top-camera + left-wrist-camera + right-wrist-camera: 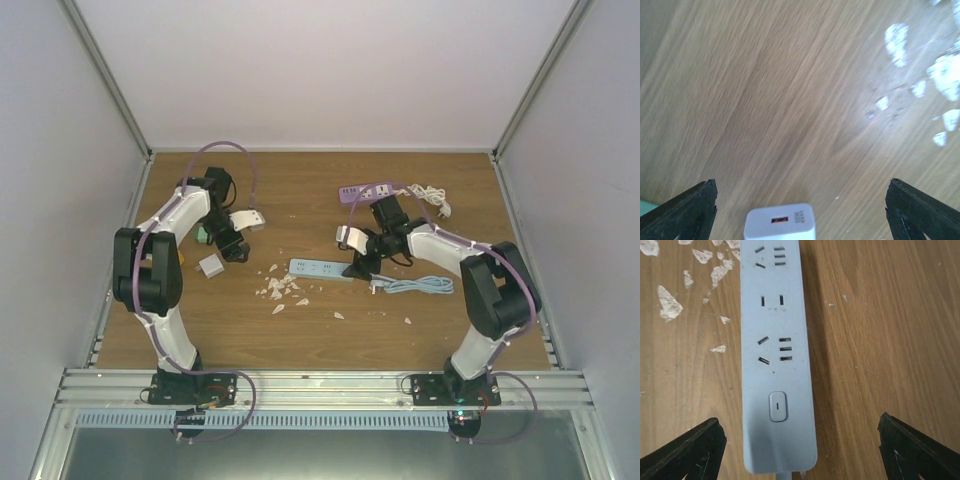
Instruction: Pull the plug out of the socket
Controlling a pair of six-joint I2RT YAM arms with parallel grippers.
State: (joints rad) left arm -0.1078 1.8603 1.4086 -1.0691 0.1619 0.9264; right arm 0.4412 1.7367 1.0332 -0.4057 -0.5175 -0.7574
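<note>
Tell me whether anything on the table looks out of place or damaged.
Small white fragments lie scattered on the wooden table, just left of the power strip. They look like broken bits or debris, not part of the setup; what they came from cannot be told. The white charger lies loose, apart from the strip.

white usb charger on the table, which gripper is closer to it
Left. The left gripper hangs right by the white usb charger, which shows between its open fingers. The right gripper is across the table, open over the power strip.
</note>
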